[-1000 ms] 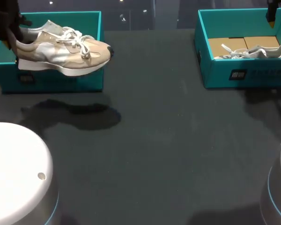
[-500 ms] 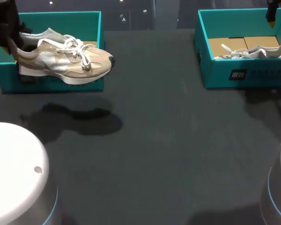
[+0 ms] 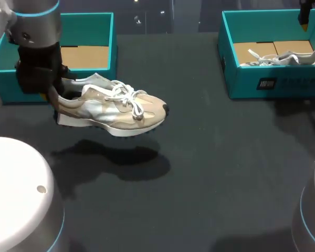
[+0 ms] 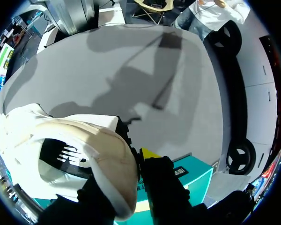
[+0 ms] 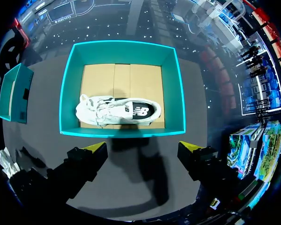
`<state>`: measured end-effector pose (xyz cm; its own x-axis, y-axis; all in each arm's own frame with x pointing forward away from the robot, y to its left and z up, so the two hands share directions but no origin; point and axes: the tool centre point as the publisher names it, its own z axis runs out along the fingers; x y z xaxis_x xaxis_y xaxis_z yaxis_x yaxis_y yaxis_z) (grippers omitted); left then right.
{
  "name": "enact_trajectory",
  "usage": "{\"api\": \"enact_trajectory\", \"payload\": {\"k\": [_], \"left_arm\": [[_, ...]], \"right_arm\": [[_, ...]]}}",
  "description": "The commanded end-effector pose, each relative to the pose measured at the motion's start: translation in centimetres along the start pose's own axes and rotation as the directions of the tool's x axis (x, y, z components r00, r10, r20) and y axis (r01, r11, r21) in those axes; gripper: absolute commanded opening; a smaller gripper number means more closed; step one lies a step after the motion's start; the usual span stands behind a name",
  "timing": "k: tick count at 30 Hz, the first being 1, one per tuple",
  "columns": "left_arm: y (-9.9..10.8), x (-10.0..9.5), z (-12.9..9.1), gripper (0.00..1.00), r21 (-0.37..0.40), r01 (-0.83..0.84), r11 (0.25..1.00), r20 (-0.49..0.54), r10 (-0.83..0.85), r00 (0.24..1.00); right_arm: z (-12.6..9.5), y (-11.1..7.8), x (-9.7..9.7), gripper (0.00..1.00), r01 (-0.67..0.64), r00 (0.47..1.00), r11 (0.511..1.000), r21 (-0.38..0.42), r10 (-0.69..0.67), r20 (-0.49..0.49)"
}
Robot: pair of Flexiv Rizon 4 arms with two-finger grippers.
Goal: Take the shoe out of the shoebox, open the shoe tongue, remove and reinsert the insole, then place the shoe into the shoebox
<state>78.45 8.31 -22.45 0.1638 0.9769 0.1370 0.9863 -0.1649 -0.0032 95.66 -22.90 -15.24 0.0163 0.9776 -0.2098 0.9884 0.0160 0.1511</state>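
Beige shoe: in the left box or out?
Out: left gripper holds the shoe by its heel above the table, outside the left shoebox.

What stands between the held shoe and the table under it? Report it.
Nothing visible. The shoe, clamped at its heel in the left tool, hangs over the table with only its shadow underneath; the left shoebox stands behind it, out of the path down.

Beige and white laced shoe (image 3: 113, 107) hung level in the air, sole down, toe toward the right, just in front of an open teal shoebox (image 3: 84, 23) floored in brown cardboard, second shoe (image 5: 117, 111), white, stood upright inside the second shoebox (image 5: 122, 49), also teal
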Motion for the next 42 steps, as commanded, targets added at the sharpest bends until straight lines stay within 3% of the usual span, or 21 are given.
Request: {"api": "enact_trajectory", "payload": {"k": [1, 12, 26, 42], "left_arm": [[-0.3, -0.7, 0.2, 0.00, -0.041, 0.002, 0.999, -0.015, -0.003, 1.000], [-0.3, -1.0, 0.6, 0.00, -0.035, 0.004, 0.999, -0.023, -0.005, 1.000], [-2.4, -10.6, 5.7, 0.00, -0.001, 0.040, 0.999, -0.051, -0.040, 0.998], [-3.0, -17.3, 9.4, 0.00, 0.002, 0.074, 0.997, -0.100, -0.073, 0.992]], "right_arm": [[0.0, 0.0, 0.0, 1.00, 0.000, 1.000, 1.000, 0.001, 0.000, -0.001], [0.0, 0.0, 0.0, 1.00, 0.000, 1.000, 1.000, 0.001, 0.000, -0.001], [0.0, 0.0, 0.0, 1.00, 0.000, 1.000, 1.000, 0.001, 0.000, -0.001], [0.0, 0.0, 0.0, 1.00, 0.000, 1.000, 1.000, 0.001, 0.000, -0.001]]}}
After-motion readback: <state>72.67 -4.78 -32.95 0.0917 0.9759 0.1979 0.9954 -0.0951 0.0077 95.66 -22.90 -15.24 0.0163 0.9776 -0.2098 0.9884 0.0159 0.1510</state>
